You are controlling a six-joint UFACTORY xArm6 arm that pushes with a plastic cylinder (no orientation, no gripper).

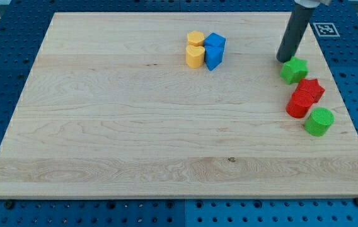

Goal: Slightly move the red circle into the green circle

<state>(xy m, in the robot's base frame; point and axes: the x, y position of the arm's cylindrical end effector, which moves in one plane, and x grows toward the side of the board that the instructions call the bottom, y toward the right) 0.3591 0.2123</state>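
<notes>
Red circle (300, 104) sits at the view's right side of the wooden board (103, 126), touching the red star (311, 87) just above-right of it. Green circle (319, 121) is just below-right of the red circle, v. close; can't tell if touching or a hair apart. Green star (294, 70) is above the red pair, near the red star's upper left.

My tip (283, 60) is down on the board right beside the green star's upper-left edge, rod slanting up toward the view's top right. No claw on this rig, just the rod, so nothing to open or close. Tip is clear of both circles, w/ the green star and red star between.

Well apart, toward the view's top centre: two yellow blocks (195, 52) stacked front-to-back, shapes approx. hexagonal, pressed against two blue blocks (214, 50) on their right; blue shapes unclear.
</notes>
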